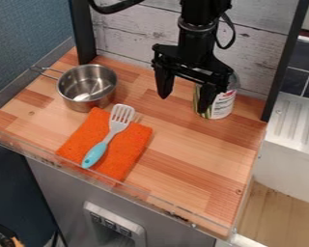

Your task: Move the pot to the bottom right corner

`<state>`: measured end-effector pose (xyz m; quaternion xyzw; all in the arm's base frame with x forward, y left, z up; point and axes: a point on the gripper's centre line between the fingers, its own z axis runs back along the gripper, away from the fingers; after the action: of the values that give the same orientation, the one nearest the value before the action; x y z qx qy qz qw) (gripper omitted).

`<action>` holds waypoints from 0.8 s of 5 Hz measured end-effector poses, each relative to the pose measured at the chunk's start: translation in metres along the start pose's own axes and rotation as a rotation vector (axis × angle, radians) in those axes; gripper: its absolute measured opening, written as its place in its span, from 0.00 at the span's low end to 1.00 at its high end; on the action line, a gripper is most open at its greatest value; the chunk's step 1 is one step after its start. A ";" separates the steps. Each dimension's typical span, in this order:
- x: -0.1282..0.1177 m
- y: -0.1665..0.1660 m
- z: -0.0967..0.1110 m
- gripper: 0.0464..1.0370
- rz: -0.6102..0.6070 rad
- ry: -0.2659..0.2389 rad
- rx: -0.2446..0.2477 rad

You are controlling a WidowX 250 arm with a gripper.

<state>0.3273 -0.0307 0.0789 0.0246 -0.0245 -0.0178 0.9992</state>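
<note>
Fingers (163, 86) wide apart, empty; the metal saucepan (87, 89), left of them in view, looks light, rigid, slick: pinch its rim (116, 80)!

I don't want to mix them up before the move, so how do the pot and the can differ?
The pot is squat and wide, while the can is narrower for its height. The pot has bare metal sides and a long handle; the can has a pale printed label wrapped around it. Both are roundish and stand upright on the wooden counter.
</note>
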 end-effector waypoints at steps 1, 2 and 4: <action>-0.002 0.000 -0.009 0.96 -0.002 0.029 0.002; 0.006 0.033 -0.020 0.96 0.073 0.054 0.006; 0.022 0.113 -0.037 0.96 0.220 0.074 0.044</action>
<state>0.3546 0.0834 0.0486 0.0445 0.0095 0.0934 0.9946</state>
